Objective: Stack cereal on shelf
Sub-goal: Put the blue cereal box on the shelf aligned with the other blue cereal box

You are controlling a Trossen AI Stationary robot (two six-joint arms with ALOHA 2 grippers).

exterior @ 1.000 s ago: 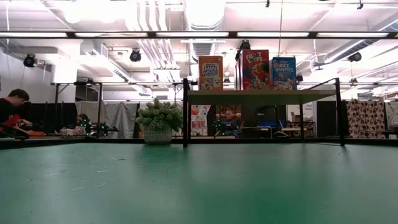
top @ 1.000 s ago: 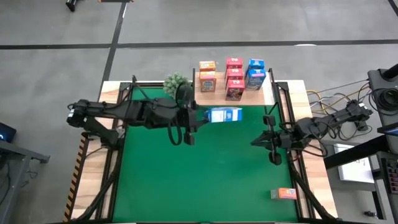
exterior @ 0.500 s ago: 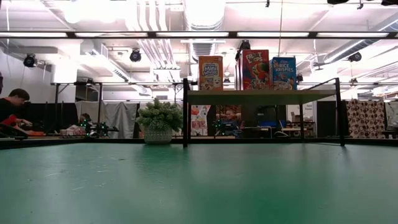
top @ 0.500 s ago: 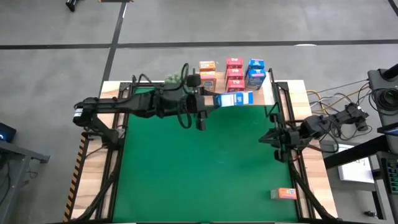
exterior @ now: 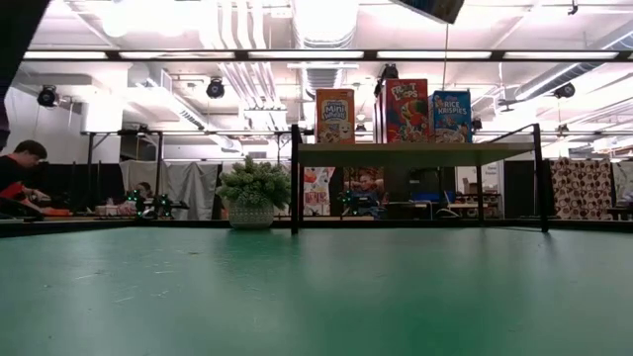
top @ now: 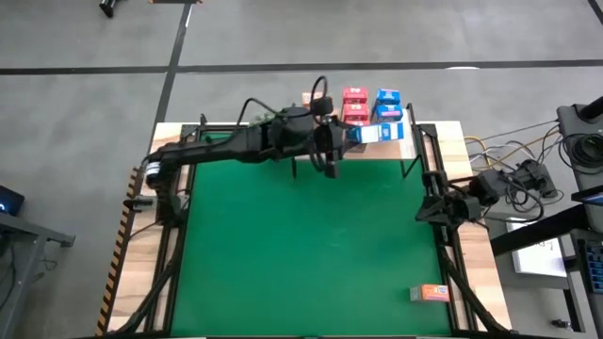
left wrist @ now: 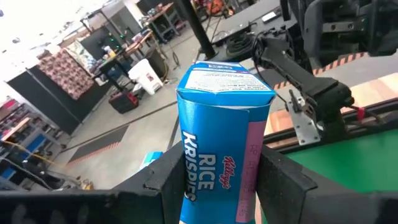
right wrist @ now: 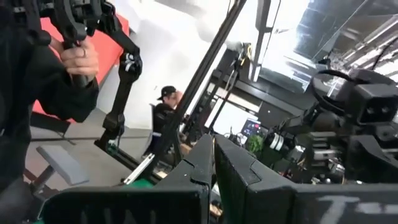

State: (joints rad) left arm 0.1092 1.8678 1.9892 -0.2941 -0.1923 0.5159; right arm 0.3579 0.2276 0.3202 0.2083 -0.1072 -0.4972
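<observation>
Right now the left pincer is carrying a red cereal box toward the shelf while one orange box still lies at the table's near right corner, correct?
Not quite: the box in the left pincer is blue, a Rice Krispies box, as the left wrist view shows. The rest holds: the orange box lies at the near right corner, and the shelf is ahead.

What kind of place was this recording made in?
Most likely a robotics lab in an open industrial hall. The low view shows exposed ceiling ducts and strip lights over rows of workbenches with people seated at them. The high view shows a green-topped table on bare concrete, with cables beside it.
</observation>
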